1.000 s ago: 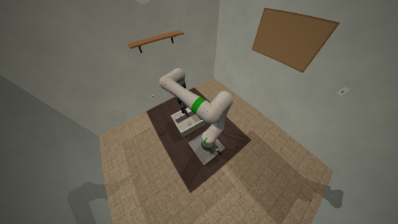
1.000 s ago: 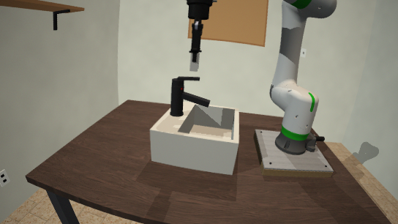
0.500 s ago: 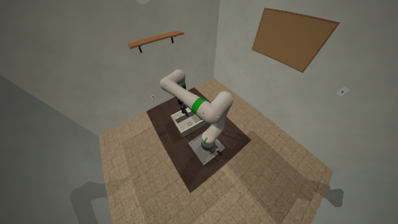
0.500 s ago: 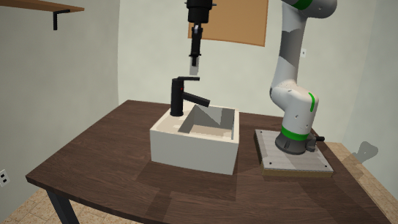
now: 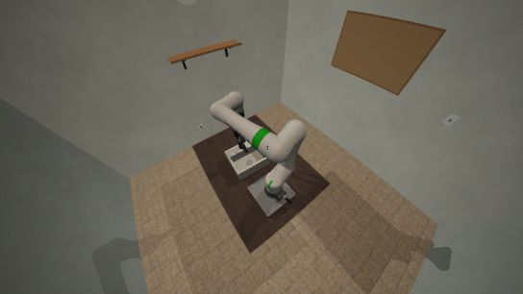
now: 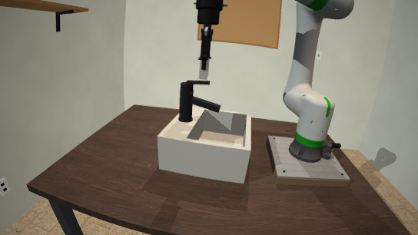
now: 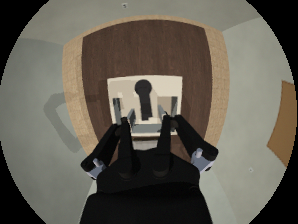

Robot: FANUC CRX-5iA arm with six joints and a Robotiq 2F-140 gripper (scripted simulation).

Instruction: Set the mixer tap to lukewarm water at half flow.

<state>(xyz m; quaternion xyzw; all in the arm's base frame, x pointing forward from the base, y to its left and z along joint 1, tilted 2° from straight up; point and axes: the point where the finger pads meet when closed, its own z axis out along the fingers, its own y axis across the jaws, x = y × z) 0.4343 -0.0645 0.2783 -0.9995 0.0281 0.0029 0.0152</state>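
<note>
A black mixer tap (image 6: 186,101) stands at the back left corner of a white sink basin (image 6: 207,147). Its lever (image 6: 197,82) lies flat on top and points out the same way as the spout (image 6: 207,104). A red dot (image 6: 190,93) shows on the tap body. My gripper (image 6: 204,74) hangs straight down, a little above the lever's outer end and apart from it. In the wrist view the fingers stand partly apart with nothing between them, and the tap (image 7: 143,96) lies below them. The blue dot is hidden.
The basin sits on a dark wooden table (image 6: 115,169), also seen from above (image 5: 246,162). My arm's base plate (image 6: 307,163) stands right of the basin. A wall shelf (image 6: 42,5) and a cork board (image 6: 246,23) hang behind.
</note>
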